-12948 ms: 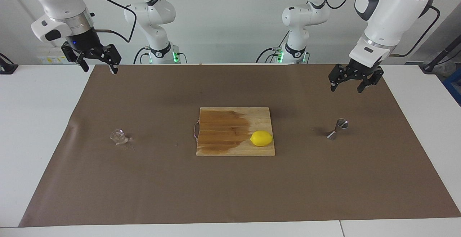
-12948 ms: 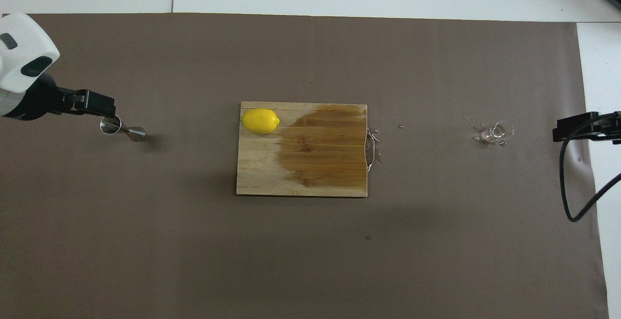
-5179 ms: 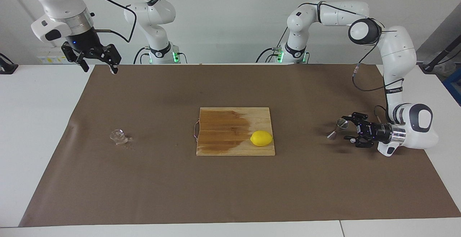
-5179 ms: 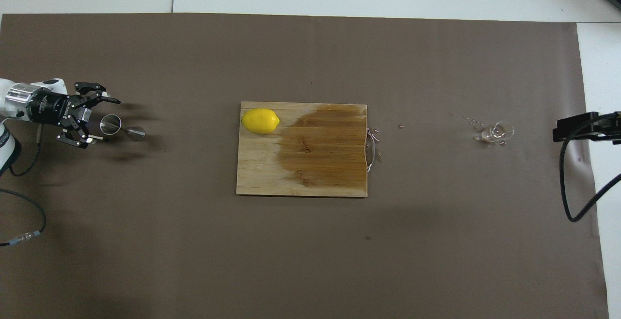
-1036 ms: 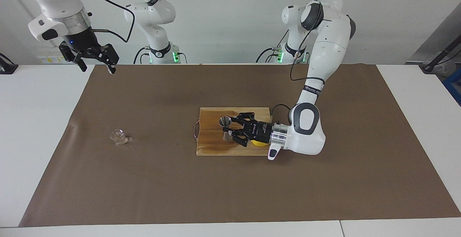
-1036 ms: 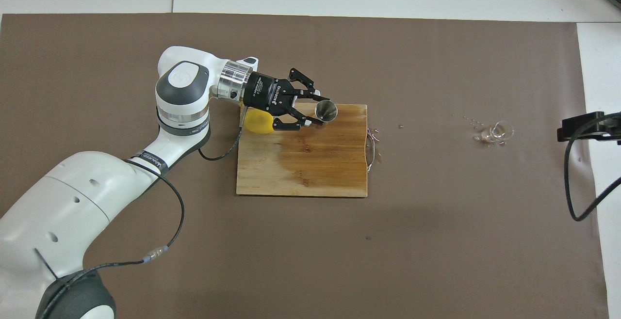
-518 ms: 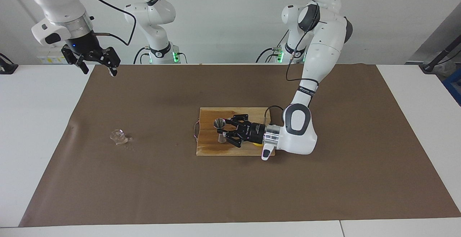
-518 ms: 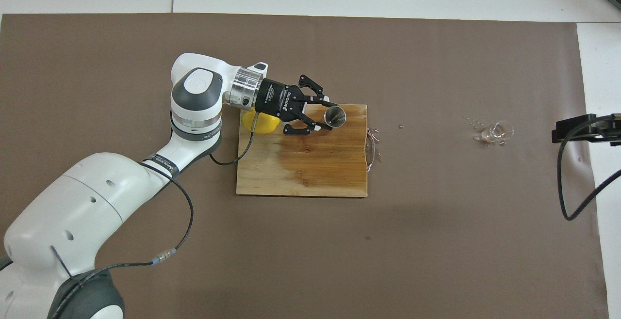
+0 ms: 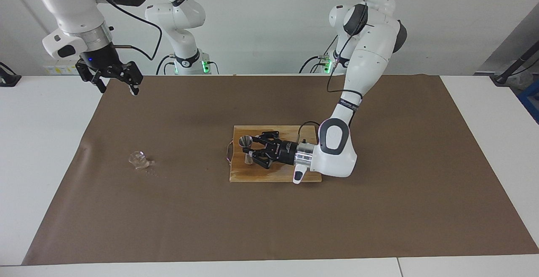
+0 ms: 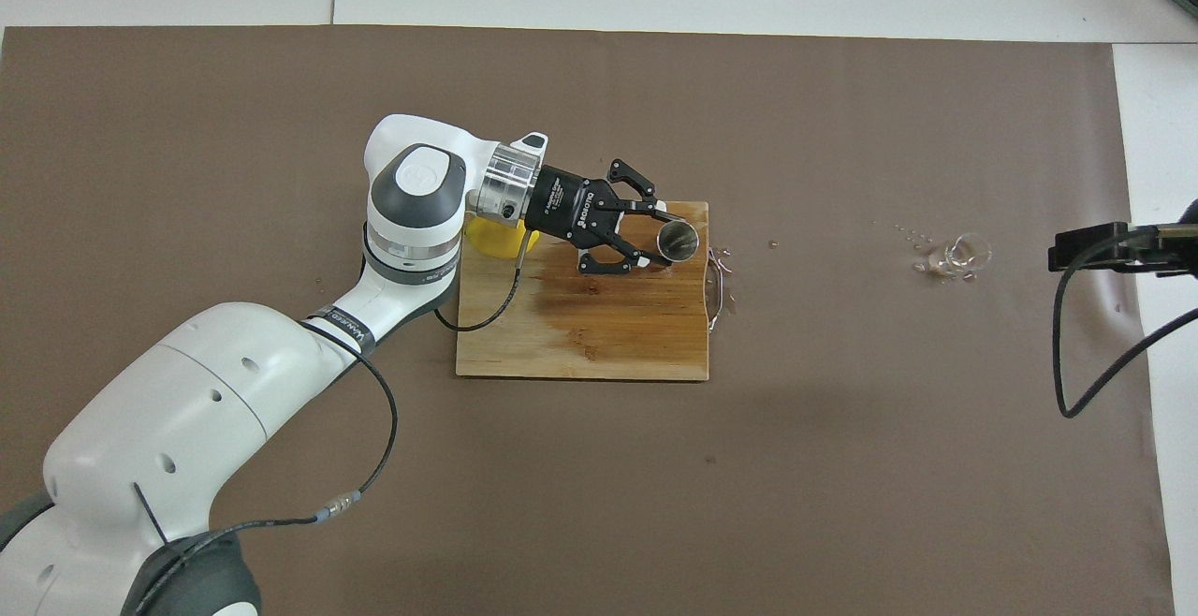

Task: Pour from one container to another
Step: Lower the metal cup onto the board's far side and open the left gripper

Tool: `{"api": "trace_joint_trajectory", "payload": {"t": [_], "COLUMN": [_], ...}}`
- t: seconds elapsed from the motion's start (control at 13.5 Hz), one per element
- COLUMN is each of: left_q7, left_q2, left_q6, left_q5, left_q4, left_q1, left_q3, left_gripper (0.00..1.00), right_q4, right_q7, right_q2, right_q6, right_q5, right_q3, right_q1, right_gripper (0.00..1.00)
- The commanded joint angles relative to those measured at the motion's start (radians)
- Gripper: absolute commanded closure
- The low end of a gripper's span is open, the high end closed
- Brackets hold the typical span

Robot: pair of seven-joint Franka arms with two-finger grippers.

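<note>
Facing view, mid-frame: one jigger [image 9: 246, 150] clamped in left gripper [image 9: 253, 152] jaws; one glass cup [image 9: 138, 159]; lemon [image 10: 489, 238] mostly hidden; right gripper [image 9: 113, 78] jaws spread, upper left.

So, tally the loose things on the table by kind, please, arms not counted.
Metal jigger: 1, held by the left tool over the board
Clear glass cup: 1
Lemon: 1, mostly hidden by the left arm
Wooden cutting board: 1
Total: 4

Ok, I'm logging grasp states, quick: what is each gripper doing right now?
Left gripper: closed on the jigger, upright over the cutting board.
Right gripper: open, empty, waiting high near the table's edge.
</note>
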Motion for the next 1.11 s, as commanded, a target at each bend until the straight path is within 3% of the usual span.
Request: {"api": "trace_joint_trajectory", "payload": {"t": [0.0, 1.04], "left_q7": [0.016, 0.048], "left_q2": [-0.018, -0.021], "left_q6": [0.032, 0.118], "left_q5": [-0.034, -0.042], "left_q4": [-0.020, -0.047], "left_q1": [-0.030, -0.061], "left_q3": [0.016, 0.027], "left_gripper": [0.66, 0.62], "right_q4": [-0.048, -0.048], "right_q7": [0.007, 0.007], "right_q2": [-0.039, -0.039], "right_q6": [0.030, 0.031], "right_q5": [0.007, 0.007], "right_q3": [0.004, 0.004], "right_q1": [-0.007, 0.001], "right_gripper": [0.00, 0.00]}}
